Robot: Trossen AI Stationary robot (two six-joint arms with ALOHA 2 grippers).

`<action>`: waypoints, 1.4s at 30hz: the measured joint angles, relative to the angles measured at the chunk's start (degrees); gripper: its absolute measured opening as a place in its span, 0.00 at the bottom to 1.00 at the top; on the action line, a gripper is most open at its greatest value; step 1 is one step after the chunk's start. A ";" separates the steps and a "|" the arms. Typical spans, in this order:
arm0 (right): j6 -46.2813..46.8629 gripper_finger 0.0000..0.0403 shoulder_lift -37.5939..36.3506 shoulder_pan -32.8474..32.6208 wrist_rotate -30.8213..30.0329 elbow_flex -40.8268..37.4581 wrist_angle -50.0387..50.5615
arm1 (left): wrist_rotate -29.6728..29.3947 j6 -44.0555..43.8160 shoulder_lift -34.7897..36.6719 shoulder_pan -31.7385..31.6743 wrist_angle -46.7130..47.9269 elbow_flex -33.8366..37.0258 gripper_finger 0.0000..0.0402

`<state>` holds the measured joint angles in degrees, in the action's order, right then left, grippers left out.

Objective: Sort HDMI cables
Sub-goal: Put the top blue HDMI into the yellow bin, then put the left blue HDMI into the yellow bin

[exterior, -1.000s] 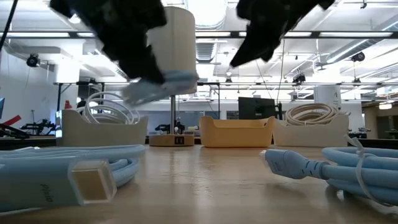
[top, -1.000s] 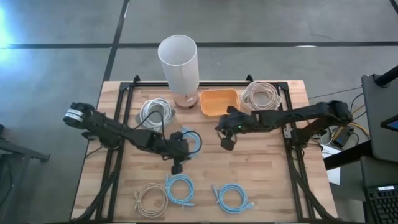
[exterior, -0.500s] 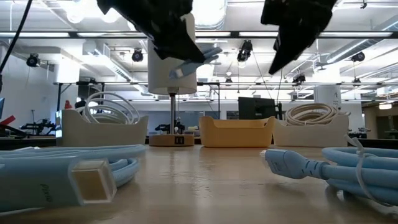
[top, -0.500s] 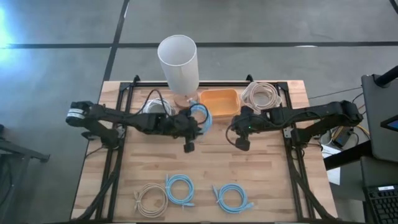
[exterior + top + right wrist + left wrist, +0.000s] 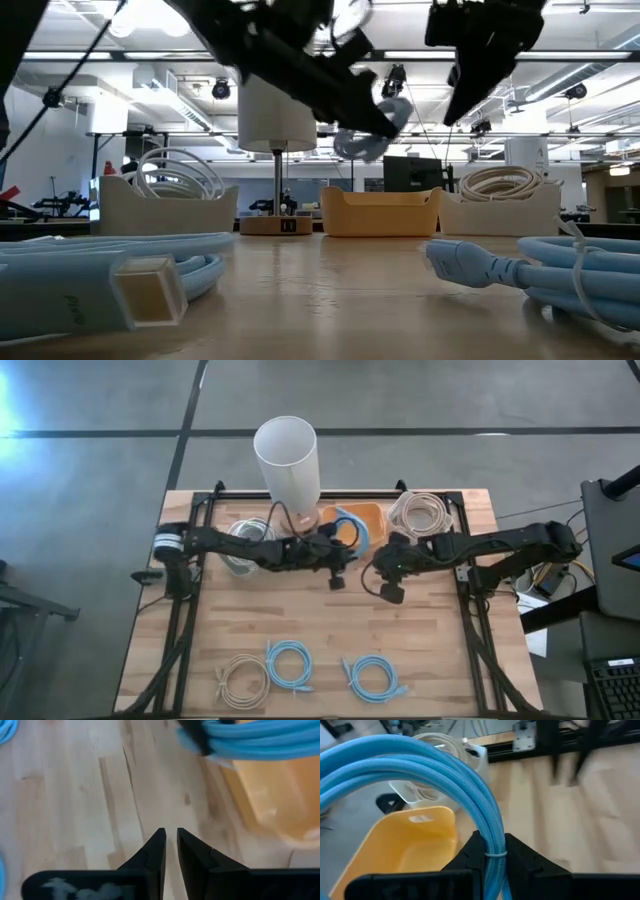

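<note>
My left hand (image 5: 490,857) was clamped on a blue coil (image 5: 352,527), both fingers pinching the bundle where a thin tie wrapped it. I held it in the air over the yellow bin (image 5: 366,520), above the middle of the bin and its front edge. In the low view the coil (image 5: 368,125) hung clear above the bin (image 5: 382,212), not touching it. In my left wrist view the coil (image 5: 420,765) arched over the bin (image 5: 400,845).

My right hand (image 5: 170,851) had its fingers nearly together with only a narrow gap, and nothing was between them. It hovered over bare table (image 5: 420,630) just in front of the bin, on the side toward the beige coils. In the high view it (image 5: 390,592) sat close to my left hand (image 5: 337,581), the two apart.

To one side of the bin a tray held white coils (image 5: 247,540); to the other side a tray held beige coils (image 5: 421,512). A white cylinder stood beside the bin, between it and the white coils.

Well in front of the bin, along the near edge of the table, lay three more: a beige coil (image 5: 241,677), a blue coil (image 5: 289,662) touching it, and another blue coil (image 5: 373,678) apart from them.
</note>
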<state>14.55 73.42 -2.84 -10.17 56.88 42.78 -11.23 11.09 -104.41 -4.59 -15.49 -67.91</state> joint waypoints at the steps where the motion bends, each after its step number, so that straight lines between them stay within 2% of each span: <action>1: 2.09 0.12 -0.14 -0.45 0.04 0.00 1.05 | -0.32 0.52 -1.63 -0.40 -0.19 -1.24 0.11; 6: 6.65 0.12 -0.58 -2.85 0.20 -0.71 3.92 | -0.89 0.82 -9.64 -3.04 -0.21 -8.37 0.11; 15: 7.91 0.12 -0.64 -5.70 0.08 -2.33 3.65 | -7.48 -0.39 -19.92 -5.97 -0.53 -18.50 0.11; 21: 8.00 0.12 -0.62 -6.30 -0.01 -4.14 3.32 | -9.29 -4.18 -21.24 -7.02 1.18 -19.11 0.13; 29: 11.94 0.12 -0.62 -6.41 -0.10 -4.83 3.23 | -10.04 -4.98 -21.39 -7.16 2.39 -19.02 0.24; 38: 11.97 0.12 -0.61 -6.41 -0.23 -4.83 3.15 | -11.34 -4.75 -21.23 -7.03 2.55 -19.68 0.35; 42: 11.92 0.12 -0.61 -6.41 -0.27 -4.83 3.05 | -11.13 -5.41 -20.39 -6.54 7.74 -21.56 0.39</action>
<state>26.47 72.80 -9.26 -10.44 52.05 45.83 -22.35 5.68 -124.80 -11.12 -7.75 -89.48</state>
